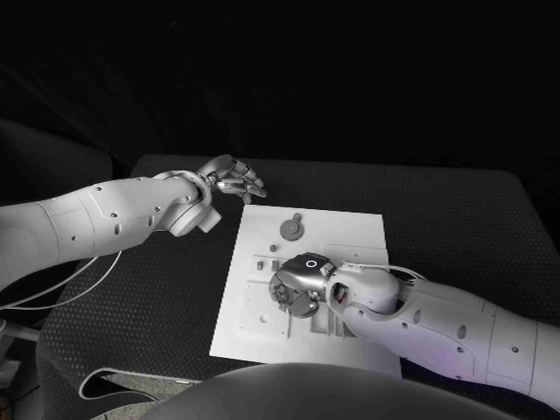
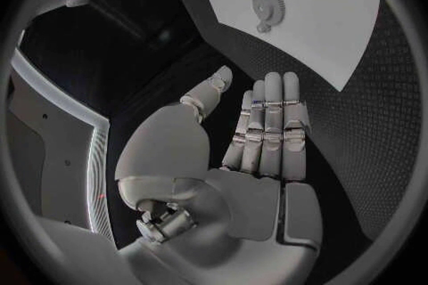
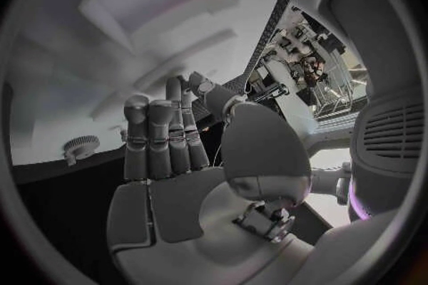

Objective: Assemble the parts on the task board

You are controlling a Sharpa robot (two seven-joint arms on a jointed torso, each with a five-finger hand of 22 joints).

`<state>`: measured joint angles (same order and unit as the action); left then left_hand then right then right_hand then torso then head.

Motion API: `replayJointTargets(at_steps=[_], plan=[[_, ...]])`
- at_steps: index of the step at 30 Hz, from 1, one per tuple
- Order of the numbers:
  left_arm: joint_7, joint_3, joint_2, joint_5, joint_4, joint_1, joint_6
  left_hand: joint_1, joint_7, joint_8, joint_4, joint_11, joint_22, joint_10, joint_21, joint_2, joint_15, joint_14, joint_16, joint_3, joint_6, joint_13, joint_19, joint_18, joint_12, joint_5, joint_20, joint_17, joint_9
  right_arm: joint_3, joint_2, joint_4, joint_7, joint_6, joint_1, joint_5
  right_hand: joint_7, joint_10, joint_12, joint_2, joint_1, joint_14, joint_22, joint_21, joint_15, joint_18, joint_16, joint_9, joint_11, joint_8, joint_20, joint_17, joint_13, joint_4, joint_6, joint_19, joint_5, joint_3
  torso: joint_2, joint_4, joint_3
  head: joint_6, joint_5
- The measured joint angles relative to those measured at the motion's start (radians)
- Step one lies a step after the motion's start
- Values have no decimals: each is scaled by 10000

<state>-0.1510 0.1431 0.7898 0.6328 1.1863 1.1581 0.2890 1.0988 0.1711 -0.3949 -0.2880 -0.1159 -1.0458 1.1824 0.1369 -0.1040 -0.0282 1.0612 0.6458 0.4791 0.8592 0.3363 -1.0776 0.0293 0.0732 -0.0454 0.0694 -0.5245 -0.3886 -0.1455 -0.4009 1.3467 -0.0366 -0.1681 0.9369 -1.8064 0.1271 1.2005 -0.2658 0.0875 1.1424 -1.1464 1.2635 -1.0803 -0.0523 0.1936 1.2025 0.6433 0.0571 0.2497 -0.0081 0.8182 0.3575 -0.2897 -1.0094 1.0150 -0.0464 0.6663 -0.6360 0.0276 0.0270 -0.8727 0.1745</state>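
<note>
Head view: the task board lies mid-bench. The right hand is over the board's near half, directly above small parts; whether it holds one cannot be told. The left hand hovers off the board's far left corner, holding nothing.

Left wrist view: fingers straight and empty; the gear lies beyond the fingertips.

Right wrist view: fingers extended toward the board; the right hand is the nearer
</note>
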Motion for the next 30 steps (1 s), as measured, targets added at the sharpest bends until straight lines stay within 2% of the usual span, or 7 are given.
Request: replayJointTargets(at_steps=[7,11,14,18,21,24,30], plan=[[3,0,21,0,4,0,0,0,0,0,0,0,0,0,0,0,0,0,-29,0,0,0,0,-3,0,0,0,-7,0,-1,1,-28,-28,32,7,80,79,-127,116,84,-85,85,-3,15,84,0,0,-27,106,-91,35,26,-9,37,174,-37,0,-45,0,3,3,0,-12],[4,0,24,0,4,0,0,0,0,0,0,0,0,0,0,0,0,0,-39,0,0,1,0,-5,0,0,0,-10,0,-3,-2,-33,-57,23,10,162,181,-432,308,275,-117,235,-29,75,199,3,0,-122,188,-337,81,31,-24,29,574,-95,-1,-86,0,5,5,0,-26],[5,0,24,0,4,0,0,0,0,0,0,0,0,0,0,0,0,0,-39,0,0,1,0,-7,0,0,0,-10,0,-4,-10,-40,-79,2,11,234,187,-501,376,320,-161,286,-34,132,218,3,0,-178,250,-495,77,34,-57,43,717,-158,0,-100,0,8,6,0,-36],[11,0,24,0,3,0,0,0,0,0,27,0,0,0,0,0,0,0,-39,-27,0,-2,0,-16,0,0,0,-19,0,-8,-29,-41,-103,-61,11,317,226,-754,547,528,-209,450,-37,134,312,4,2,-272,361,-721,101,43,-155,64,1144,-186,-1,-211,0,8,7,0,-55],[13,0,24,0,0,0,-1,0,0,0,27,0,0,0,0,0,0,0,-39,-27,0,-8,0,-22,0,0,0,-20,0,-15,-78,-13,-121,-136,5,361,243,-807,626,582,-240,468,-38,135,328,4,-2,-284,409,-726,102,43,-201,53,1280,-187,0,-248,1,8,7,0,-66],[15,0,25,0,-1,0,-2,0,0,0,27,0,8,0,0,0,0,0,-39,-27,0,-8,0,-32,0,0,0,-19,0,-18,-186,48,-131,-234,2,385,343,-1091,755,655,-313,617,-21,146,474,1,-65,-304,515,-786,122,43,-203,25,1694,-208,0,-470,2,8,7,0,-81],[18,0,72,0,-5,0,-2,0,0,0,27,35,8,-35,0,0,0,0,-39,-27,0,-8,0,-66,0,0,0,-30,0,-39,-653,361,-109,-411,40,401,393,-1286,804,708,-260,740,7,161,597,-7,-70,-303,642,-786,173,42,-235,12,1781,-257,0,-566,6,8,6,0,-108]])
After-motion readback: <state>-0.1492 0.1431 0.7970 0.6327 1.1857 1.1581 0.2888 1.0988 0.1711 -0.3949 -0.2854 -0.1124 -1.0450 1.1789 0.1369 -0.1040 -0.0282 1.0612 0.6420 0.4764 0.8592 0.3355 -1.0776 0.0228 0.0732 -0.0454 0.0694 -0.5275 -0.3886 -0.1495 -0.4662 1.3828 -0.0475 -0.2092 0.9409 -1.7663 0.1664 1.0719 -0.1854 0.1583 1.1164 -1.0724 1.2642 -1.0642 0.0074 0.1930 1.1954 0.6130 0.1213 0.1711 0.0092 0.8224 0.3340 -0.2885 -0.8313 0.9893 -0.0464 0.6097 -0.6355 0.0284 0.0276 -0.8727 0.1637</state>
